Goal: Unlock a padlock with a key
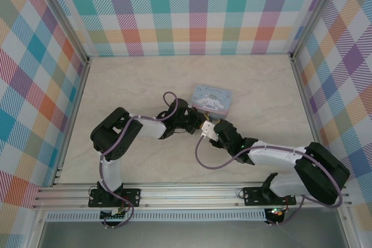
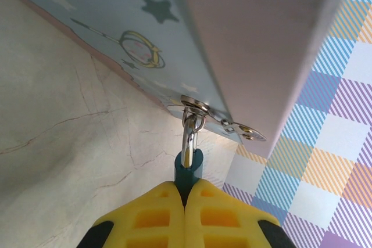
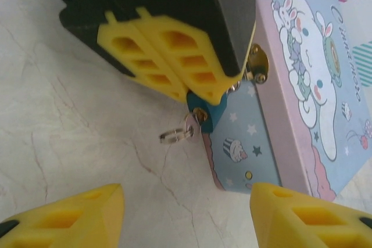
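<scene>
On a pale marble-look table [image 1: 261,85] walled in by pastel plaid, two robot arms meet at the front of a light blue cartoon-print tin [image 1: 212,96]. The left gripper [image 2: 187,185] is clenched on the blue body of a small padlock [image 2: 188,169], pinning it just off the tin's front wall while its silvery shackle hangs through the metal hasp [image 2: 224,121] under the lid. The right gripper [image 3: 186,190] hovers near the lock with its jaws apart and nothing between them, its yellow fingers [image 3: 64,213] framing the lock from below.

The key [image 3: 189,125] appears to sit in the underside of the lock, a thin wire ring [image 3: 173,136] dangling from it toward the table.

The step in hand looks like the approach to the key: one arm steadies the lock, the other lines up to take hold. The next move likely calls for the right gripper to close on the key's small head and turn it without dragging the lock out of the left gripper's hold.

The key's blade is out of sight, so how far in it sits cannot be told. In the overhead view the arms cover both lock and key, and the tin's far end is cut off in both wrist views.
</scene>
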You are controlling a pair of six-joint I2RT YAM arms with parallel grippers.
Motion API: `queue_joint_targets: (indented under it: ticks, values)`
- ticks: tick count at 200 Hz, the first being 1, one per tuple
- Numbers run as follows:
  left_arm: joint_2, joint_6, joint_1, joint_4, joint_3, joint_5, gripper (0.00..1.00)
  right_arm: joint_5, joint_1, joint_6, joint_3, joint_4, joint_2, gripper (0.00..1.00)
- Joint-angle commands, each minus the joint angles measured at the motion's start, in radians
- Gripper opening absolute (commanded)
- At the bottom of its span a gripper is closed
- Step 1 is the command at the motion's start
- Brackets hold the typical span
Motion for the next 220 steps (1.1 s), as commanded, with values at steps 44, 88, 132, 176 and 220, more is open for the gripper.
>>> queue_joint_targets:
  ticks: [44, 88, 132, 176, 220]
  values:
    - [-0.033, 0.011, -0.010, -0.056, 0.019, 0.007, 0.00, 0.008, -0.003, -0.044, 0.003, 0.245, 0.118, 0.55]
    - [-0.034, 0.013, -0.010, -0.064, 0.020, 0.008, 0.00, 0.016, -0.031, -0.034, 0.007, 0.290, 0.139, 0.49]
    - [-0.035, 0.012, -0.011, -0.064, 0.020, 0.008, 0.00, 0.022, -0.043, -0.054, 0.019, 0.289, 0.170, 0.35]
    - [-0.033, 0.012, -0.011, -0.063, 0.020, 0.010, 0.00, 0.022, -0.050, -0.034, 0.020, 0.272, 0.161, 0.22]
    - [-0.031, 0.013, -0.011, -0.063, 0.022, 0.013, 0.00, 0.001, -0.049, -0.022, 0.048, 0.248, 0.172, 0.22]
